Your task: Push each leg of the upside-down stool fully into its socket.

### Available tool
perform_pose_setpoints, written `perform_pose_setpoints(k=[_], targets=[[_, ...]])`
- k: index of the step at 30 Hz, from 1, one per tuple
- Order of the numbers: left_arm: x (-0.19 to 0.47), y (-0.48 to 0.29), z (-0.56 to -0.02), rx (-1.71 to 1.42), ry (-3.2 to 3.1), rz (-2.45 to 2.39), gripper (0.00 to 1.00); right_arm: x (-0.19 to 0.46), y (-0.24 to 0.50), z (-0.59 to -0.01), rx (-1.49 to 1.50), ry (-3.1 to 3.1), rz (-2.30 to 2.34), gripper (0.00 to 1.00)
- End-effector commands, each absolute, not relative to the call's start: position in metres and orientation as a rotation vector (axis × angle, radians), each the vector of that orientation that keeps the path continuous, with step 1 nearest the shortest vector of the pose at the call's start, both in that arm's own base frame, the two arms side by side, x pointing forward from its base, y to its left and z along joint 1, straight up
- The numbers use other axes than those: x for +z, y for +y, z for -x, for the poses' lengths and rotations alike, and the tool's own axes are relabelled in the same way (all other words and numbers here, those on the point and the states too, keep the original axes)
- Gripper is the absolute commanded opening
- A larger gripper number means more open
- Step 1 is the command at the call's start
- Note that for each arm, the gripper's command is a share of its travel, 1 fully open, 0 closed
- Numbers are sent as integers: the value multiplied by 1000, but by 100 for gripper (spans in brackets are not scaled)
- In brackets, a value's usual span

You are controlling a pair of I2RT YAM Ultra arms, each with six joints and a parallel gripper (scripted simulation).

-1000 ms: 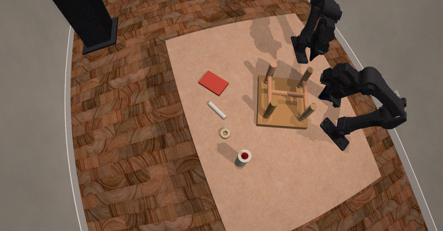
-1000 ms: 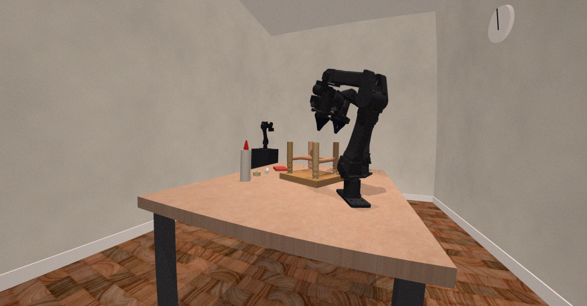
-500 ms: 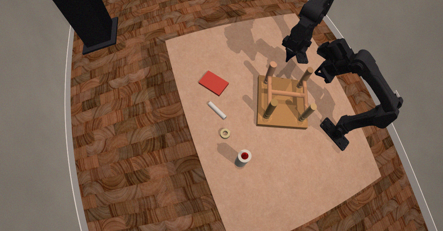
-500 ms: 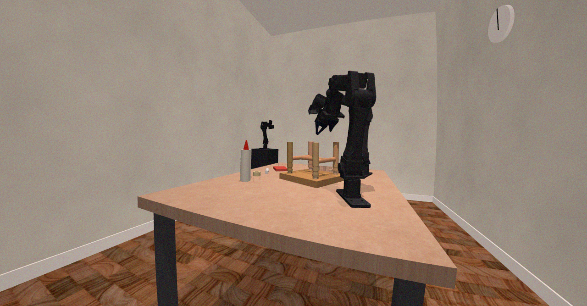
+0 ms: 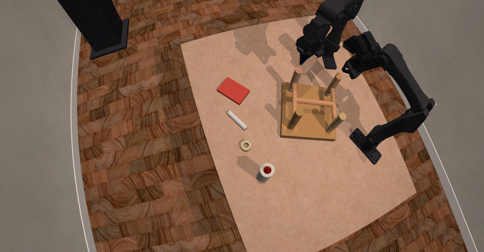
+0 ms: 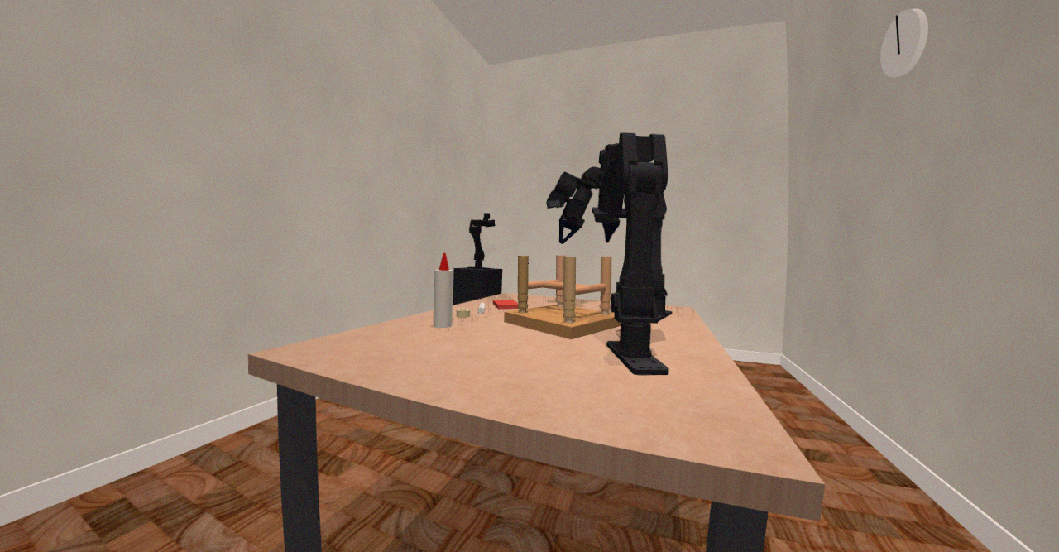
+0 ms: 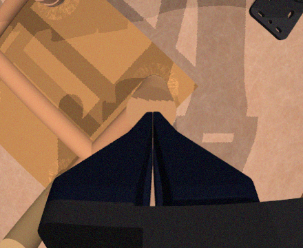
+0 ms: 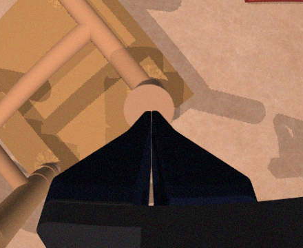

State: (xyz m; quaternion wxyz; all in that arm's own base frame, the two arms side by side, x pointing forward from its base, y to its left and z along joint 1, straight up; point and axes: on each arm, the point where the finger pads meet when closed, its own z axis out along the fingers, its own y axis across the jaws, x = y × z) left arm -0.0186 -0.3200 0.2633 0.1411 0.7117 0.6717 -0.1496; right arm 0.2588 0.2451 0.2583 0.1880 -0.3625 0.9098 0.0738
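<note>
Left gripper (image 5: 344, 69) (image 6: 609, 239) (image 7: 153, 113): fingers together, nothing held, above one leg of the stool. Right gripper (image 5: 300, 63) (image 6: 563, 240) (image 8: 151, 111): likewise closed and unladen, above another. Stool (image 5: 309, 129) (image 6: 570, 328) (image 7: 103, 52) (image 8: 34, 21) upside down on the table (image 5: 321, 189) (image 6: 458, 378). Red block (image 5: 233, 90) (image 6: 505, 304) nearby.

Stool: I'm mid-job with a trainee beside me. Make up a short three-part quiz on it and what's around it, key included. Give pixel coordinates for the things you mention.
1. Count: how many legs of the upturned stool (image 5: 311, 125) (image 6: 548, 324) (image 7: 117, 45) (image 8: 27, 21) point upward?
2. True or false: the left gripper (image 5: 344, 70) (image 6: 609, 240) (image 7: 153, 122) is shut on a stool leg.
3. Multiple choice: which of these stands upright on the table?
A) the red rectangular block
B) the white rod
C) the white bottle with the red pointed tip (image 5: 262, 176) (image 6: 443, 296)

Key:
1. Four
2. False; its fingers are shut with nothing between them
3. C
</note>
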Motion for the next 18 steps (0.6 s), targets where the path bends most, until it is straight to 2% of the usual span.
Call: perform_pose_setpoints(k=[1, 4, 11, 18], targets=[[259, -315, 14, -419, 1957, -2053, 0, 283, 256, -262, 251, 2473, 1006, 0], [271, -318, 18, -465, 1917, -2041, 0, 278, 251, -265, 244, 2492, 991, 0], [253, -319, 16, -405, 1956, -2070, 0, 275, 251, -261, 245, 2510, 1012, 0], [271, -319, 16, -457, 1925, -2033, 0, 262, 248, -257, 222, 2549, 1030, 0]])
